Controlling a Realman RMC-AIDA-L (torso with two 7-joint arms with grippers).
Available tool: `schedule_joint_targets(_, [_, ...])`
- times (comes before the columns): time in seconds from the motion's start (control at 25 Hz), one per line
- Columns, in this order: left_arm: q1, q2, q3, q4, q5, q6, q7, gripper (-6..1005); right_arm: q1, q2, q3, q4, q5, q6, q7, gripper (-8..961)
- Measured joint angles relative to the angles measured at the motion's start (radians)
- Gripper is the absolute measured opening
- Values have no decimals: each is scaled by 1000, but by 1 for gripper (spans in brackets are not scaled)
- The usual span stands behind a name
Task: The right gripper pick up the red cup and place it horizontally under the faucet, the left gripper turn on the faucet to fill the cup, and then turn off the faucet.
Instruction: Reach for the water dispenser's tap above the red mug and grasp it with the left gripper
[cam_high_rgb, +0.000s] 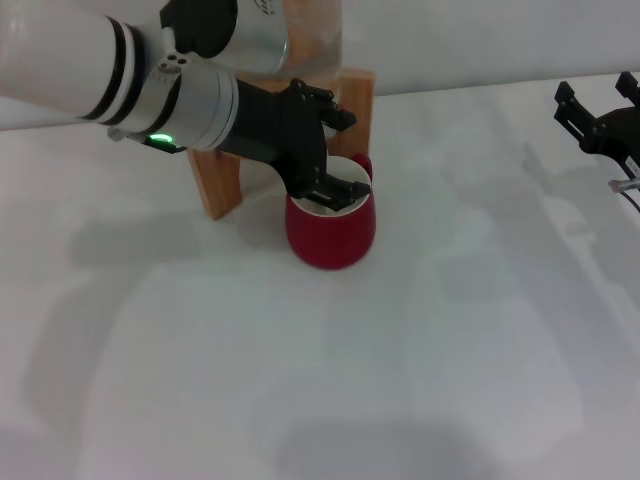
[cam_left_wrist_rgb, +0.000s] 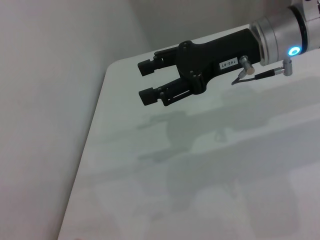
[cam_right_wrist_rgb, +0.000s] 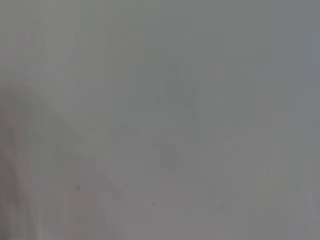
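The red cup (cam_high_rgb: 332, 235) stands upright on the white table, right in front of the wooden stand (cam_high_rgb: 215, 185) that carries the glass dispenser (cam_high_rgb: 312, 40). My left gripper (cam_high_rgb: 345, 155), on the arm with the green light, reaches in over the cup's mouth; its fingers stand apart, one above the cup's rim and one higher by the stand. The faucet is hidden behind this gripper. My right gripper (cam_high_rgb: 597, 100) hangs open and empty at the far right, well away from the cup. It also shows in the left wrist view (cam_left_wrist_rgb: 144, 80), with its blue light.
The white table (cam_high_rgb: 400, 380) stretches wide in front of and to the right of the cup. A pale wall runs behind it. The table's far edge shows in the left wrist view (cam_left_wrist_rgb: 100, 105). The right wrist view shows only blank grey surface.
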Motion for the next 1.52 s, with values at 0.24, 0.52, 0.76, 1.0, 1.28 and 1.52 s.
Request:
schedule_joint_targets(0.24, [12,0,2,24,1,9,-11,813,1,0,0,1,0,0,0,830])
schedule_joint_targets(0.52, [23,-3,4,52,25,23,-32,814,5,0,0,2,0,2,-1,830])
schedule_joint_targets(0.76, [23,-3,4,53,26,25,-35,814,5,0,-2,4,0,2,-1,830])
schedule_joint_targets(1.0, [28,-2,6,68,26,26,-36,814,2,0,-3,0,0,0,0,830])
schedule_joint_targets(1.28, [34,-2,5,79,26,24,-32,814,1,0,-6,-2,0,0,0,830])
schedule_joint_targets(1.52, [34,-3,5,89,26,-1,-20,814,1,0,-8,-4,0,0,0,830])
